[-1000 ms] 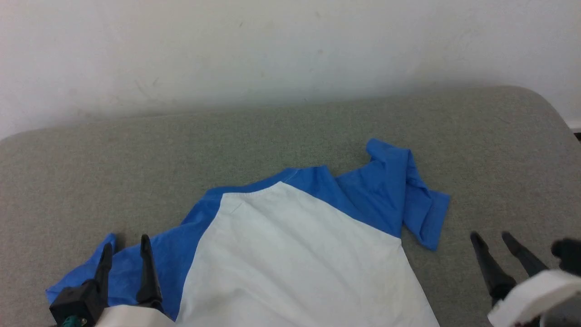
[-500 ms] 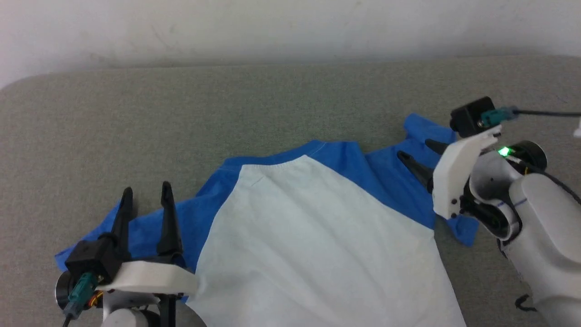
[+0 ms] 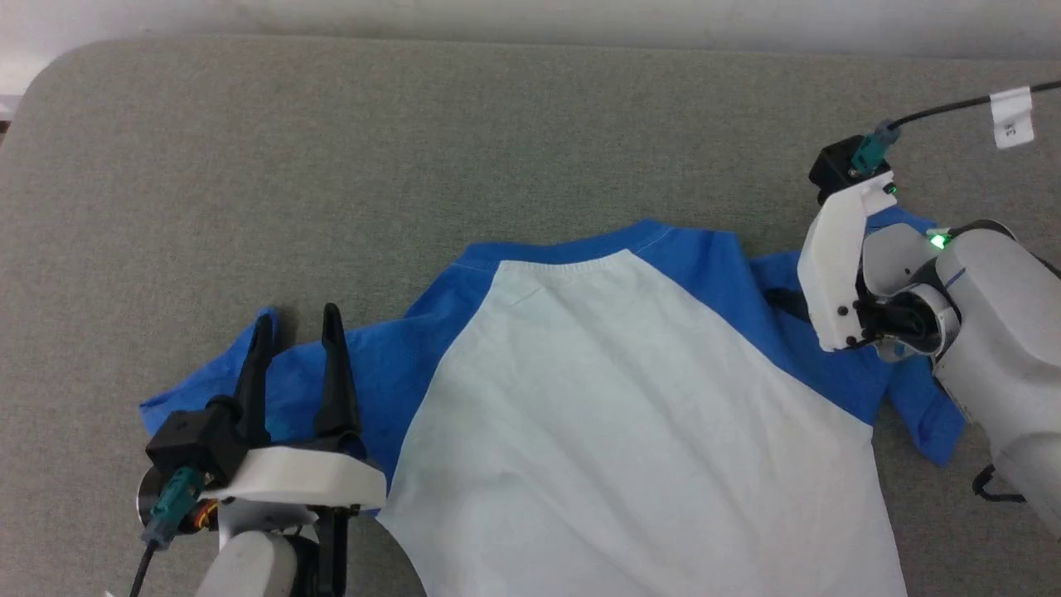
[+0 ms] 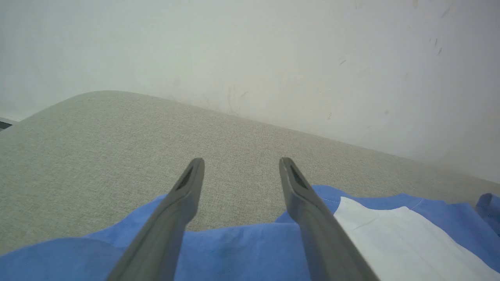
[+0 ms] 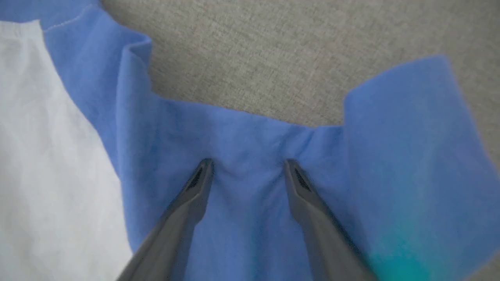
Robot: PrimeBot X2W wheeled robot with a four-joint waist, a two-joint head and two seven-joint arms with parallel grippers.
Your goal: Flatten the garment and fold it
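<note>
1. Nearest the robot, between the left claw (image 3: 298, 315) and the right claw (image 5: 248, 162), the garment (image 3: 630, 398) lies on the grey padded surface (image 3: 249, 124). Its white body is spread out with only faint creases.
2. Judged from this, the flattening is well along for the body but unfinished at the sides, and no fold has been made yet.
3. The left sleeve (image 3: 199, 398) lies rumpled under the left claw. The right sleeve (image 5: 410, 128) is bunched and doubled over just beyond the right claw's tips and off to one side of them.
4. The left claw stands wide open above the blue cloth and holds nothing. Its fingers do not brush the sleeve.
5. The right claw is also spread wide, with its tips set down on the blue cloth by the shoulder. The fabric puckers between them, but nothing is pinched.
6. Past the left claw's fingertips the bare grey surface runs on to the pale wall (image 4: 273, 58).
</note>
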